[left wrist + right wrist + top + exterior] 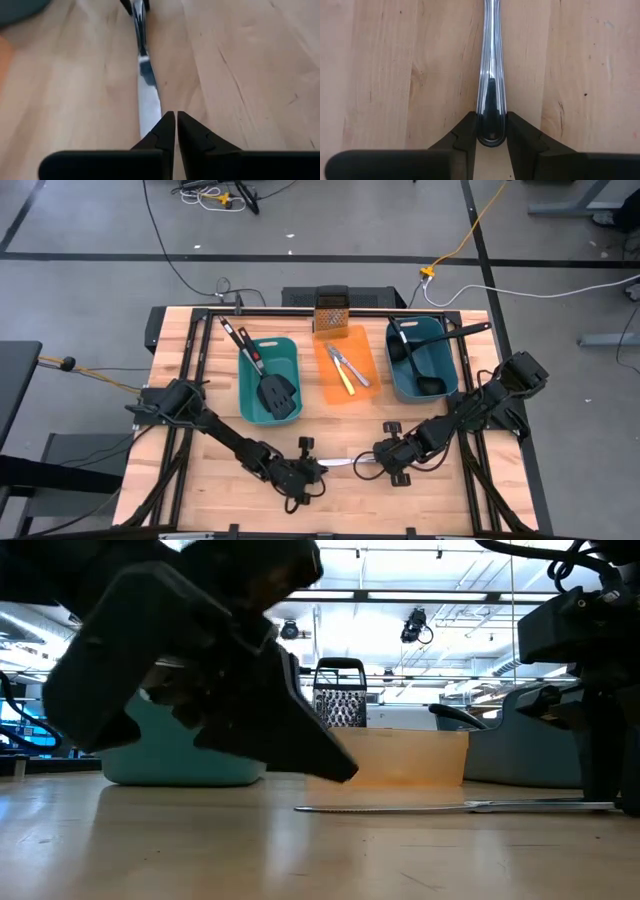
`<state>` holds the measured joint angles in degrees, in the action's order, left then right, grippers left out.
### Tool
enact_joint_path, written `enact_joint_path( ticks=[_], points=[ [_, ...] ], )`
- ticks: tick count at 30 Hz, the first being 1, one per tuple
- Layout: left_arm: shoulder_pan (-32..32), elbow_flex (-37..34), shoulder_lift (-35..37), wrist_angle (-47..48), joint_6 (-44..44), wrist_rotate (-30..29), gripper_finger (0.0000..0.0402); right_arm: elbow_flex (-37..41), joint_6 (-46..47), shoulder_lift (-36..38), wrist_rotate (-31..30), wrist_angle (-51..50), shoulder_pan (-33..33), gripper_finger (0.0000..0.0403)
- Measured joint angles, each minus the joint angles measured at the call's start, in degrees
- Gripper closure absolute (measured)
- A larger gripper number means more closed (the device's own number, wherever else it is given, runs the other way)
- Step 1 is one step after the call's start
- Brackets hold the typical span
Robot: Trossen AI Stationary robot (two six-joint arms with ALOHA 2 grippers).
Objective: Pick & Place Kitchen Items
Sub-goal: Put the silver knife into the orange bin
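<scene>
We see both arms stretched low: right tool (491,145) clamped on the smooth silver table knife's (490,75) rounded handle, left tool (175,131) together, on the wooden desk (200,480).

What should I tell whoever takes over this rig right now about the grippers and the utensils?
Right gripper: shut on the handle end of the silver table knife lying on the table's near part.
Left gripper: shut, empty, tips at the knife's blade end.
Done: two spatulas in the left teal tub; two ladles in the right teal tub; two knives on the orange tray.
Left: place this last knife, probably on the tray.
</scene>
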<state>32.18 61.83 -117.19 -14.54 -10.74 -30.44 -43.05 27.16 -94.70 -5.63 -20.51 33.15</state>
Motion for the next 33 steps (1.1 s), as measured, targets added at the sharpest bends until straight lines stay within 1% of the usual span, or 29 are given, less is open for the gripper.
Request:
enact_joint_path(
  ticks=[2,6,12,16,18,20,25,29,33],
  points=[
    [0.57,0.51,0.40,-0.01,1.69,-1.15,0.0378,0.00,0.18,0.02,-0.10,-0.04,0.04,0.0316],
    [2.14,0.64,4.66,0.99,5.43,-3.45,0.0382,-0.02,0.66,0.04,-0.54,-0.04,0.55,0.0316],
    [5.68,0.60,17.16,8.00,11.01,-11.19,0.0382,0.15,1.42,2.36,-1.59,-0.19,1.66,0.0316],
    [7.37,0.62,24.45,10.65,13.43,-13.56,0.0382,0.16,1.51,3.45,-1.76,-0.45,2.36,0.0316],
    [7.97,0.62,26.80,11.85,13.82,-14.44,0.0382,0.15,1.68,3.45,-3.69,-0.69,2.72,0.0316],
    [8.28,0.62,28.25,13.23,13.90,-14.88,0.0382,0.14,1.92,3.45,-4.62,-0.36,2.97,0.0316],
    [8.78,0.62,28.57,14.32,14.72,-15.49,0.0382,-1.87,1.95,3.51,-4.81,-3.29,3.17,0.0316],
    [10.27,0.62,28.59,14.03,17.37,-19.41,0.0393,-3.73,1.42,4.27,-5.22,-5.21,3.67,0.0316],
    [11.87,0.53,32.31,15.07,18.99,-19.61,0.0396,-4.90,1.01,6.16,-5.49,-4.57,4.57,0.0316]
  ],
)
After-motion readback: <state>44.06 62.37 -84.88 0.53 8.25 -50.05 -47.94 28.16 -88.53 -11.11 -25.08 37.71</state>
